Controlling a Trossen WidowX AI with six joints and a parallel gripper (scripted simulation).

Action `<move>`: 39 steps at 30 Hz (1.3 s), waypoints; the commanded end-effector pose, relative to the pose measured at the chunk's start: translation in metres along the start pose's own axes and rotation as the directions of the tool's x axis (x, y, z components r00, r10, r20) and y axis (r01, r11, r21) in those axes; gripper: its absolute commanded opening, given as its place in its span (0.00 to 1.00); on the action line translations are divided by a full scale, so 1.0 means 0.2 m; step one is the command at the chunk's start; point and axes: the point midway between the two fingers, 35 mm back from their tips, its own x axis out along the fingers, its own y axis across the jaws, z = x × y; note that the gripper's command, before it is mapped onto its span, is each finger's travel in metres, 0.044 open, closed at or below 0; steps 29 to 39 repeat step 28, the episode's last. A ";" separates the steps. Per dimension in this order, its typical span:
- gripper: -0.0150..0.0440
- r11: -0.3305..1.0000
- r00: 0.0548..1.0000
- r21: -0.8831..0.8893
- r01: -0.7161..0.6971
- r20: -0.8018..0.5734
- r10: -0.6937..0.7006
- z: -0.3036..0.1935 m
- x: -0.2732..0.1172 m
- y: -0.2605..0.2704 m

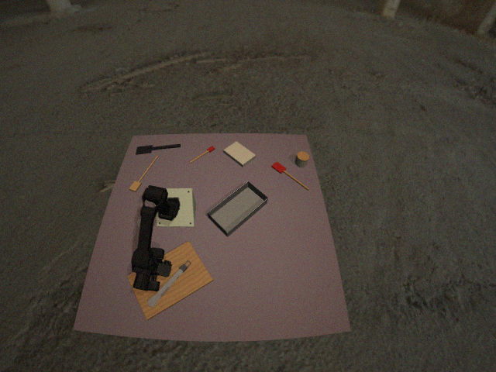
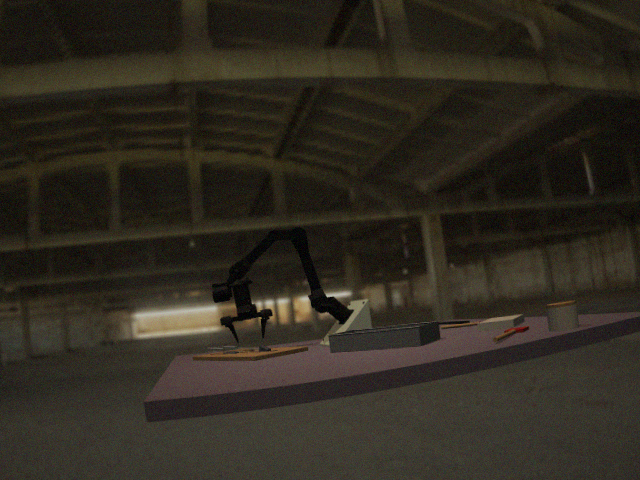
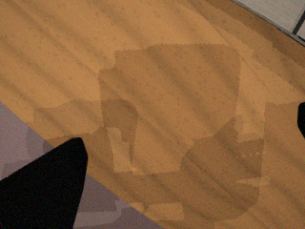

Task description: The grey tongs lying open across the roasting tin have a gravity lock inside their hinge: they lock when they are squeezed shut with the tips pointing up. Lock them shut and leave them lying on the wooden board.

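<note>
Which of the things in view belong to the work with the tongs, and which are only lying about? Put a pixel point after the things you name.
For the job:
- grey tongs (image 1: 167, 286)
- wooden board (image 1: 198, 276) (image 2: 289, 351) (image 3: 172, 24)
- roasting tin (image 1: 237, 208) (image 2: 382, 338)
- gripper (image 2: 250, 341)

Just lying about:
- black spatula (image 1: 144, 149)
- two red-headed spatulas (image 1: 278, 167) (image 1: 210, 149)
- wooden spatula (image 1: 135, 185)
- cream block (image 1: 239, 153) (image 2: 501, 322)
- orange-topped canister (image 1: 301, 160) (image 2: 562, 317)

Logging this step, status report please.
Gripper open, holding nothing. Tongs closed, lying on board. Nothing visibly between gripper and board.

Bright strips of light glow low behind the dim hall's pillars (image 2: 436, 263).
</note>
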 end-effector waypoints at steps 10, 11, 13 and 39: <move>1.00 -0.136 0.996 0.991 0.001 0.011 0.085 -0.28 -0.14 0.13; 1.00 -0.211 0.996 0.978 0.006 0.013 0.087 -0.29 -0.15 0.13; 1.00 -0.357 0.996 0.934 0.016 0.016 0.088 -0.31 -0.17 0.15; 1.00 -0.994 0.998 0.092 0.054 0.035 0.058 -0.43 -0.30 0.22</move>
